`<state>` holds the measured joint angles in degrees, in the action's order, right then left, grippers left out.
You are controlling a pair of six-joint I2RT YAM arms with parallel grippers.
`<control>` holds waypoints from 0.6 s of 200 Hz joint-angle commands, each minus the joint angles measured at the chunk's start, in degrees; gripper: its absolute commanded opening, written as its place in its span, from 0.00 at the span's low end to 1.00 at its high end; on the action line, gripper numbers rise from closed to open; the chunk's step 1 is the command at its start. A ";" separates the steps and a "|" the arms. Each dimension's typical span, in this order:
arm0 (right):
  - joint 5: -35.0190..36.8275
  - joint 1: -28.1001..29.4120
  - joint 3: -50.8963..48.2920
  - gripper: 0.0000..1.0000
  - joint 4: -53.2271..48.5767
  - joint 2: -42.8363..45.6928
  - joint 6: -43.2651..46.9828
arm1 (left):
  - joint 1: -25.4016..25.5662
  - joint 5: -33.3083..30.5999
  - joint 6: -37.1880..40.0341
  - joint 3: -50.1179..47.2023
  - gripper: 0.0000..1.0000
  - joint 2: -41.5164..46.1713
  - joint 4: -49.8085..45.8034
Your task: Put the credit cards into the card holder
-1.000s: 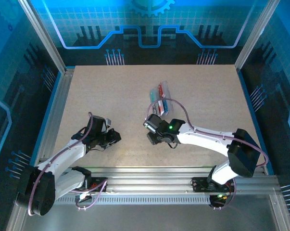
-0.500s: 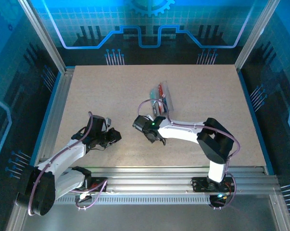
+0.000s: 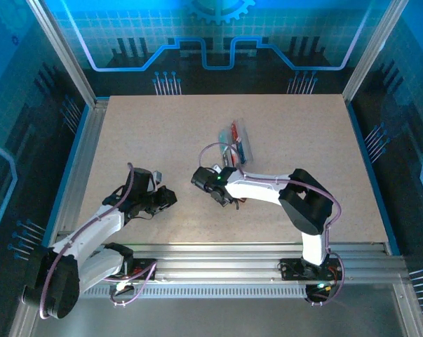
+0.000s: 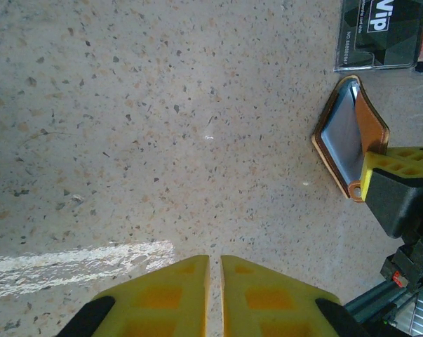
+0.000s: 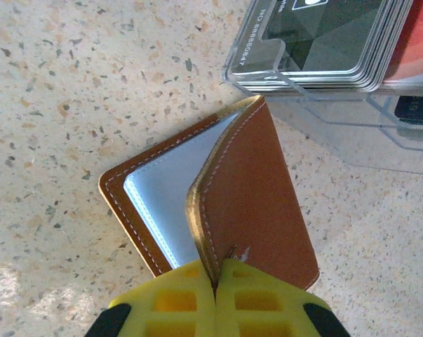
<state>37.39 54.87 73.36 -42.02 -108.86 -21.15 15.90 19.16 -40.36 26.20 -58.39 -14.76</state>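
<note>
The card holder [image 5: 253, 203] is a brown leather wallet lying on the table with its top flap lifted, so the pale blue lining [image 5: 165, 196] shows. My right gripper [image 5: 215, 284] is shut on the near edge of that raised flap. The credit cards [image 5: 330, 38], a stack with a dark one on top and red ones beside it, rest in a clear plastic tray [image 5: 337, 130] just beyond the wallet. In the left wrist view the card holder [image 4: 351, 137] lies to the right. My left gripper [image 4: 215, 263] is slightly open with nothing in it, over bare table.
The clear tray [image 3: 236, 142] sits near the table's middle, right behind the right wrist. Speckled tabletop [image 3: 148, 133] spreads left and far of both arms. Metal frame rails [image 3: 81, 161] line the table's edges.
The right arm swung left and its gripper closed on the card holder's flap. The left arm has stayed where it was.
</note>
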 commanded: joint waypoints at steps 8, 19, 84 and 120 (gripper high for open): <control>-12.22 -1.24 -0.41 0.00 -1.24 6.29 -0.47 | -0.35 0.80 1.06 0.18 0.14 1.52 -1.97; -18.94 -2.40 -1.55 0.00 -0.22 9.76 -0.64 | -0.39 0.88 1.29 0.23 0.15 1.66 -2.15; -52.97 -19.19 -16.65 0.00 10.69 22.89 -5.52 | -0.34 1.30 1.86 1.22 0.15 2.21 -2.90; -69.49 -29.61 -28.75 0.00 24.98 18.22 -11.12 | 0.08 2.44 2.53 2.47 0.15 1.29 -2.87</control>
<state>-13.87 31.51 53.08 -27.46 -86.02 -26.81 15.90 19.33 -39.90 26.20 -56.97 -16.27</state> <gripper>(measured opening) 0.054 0.153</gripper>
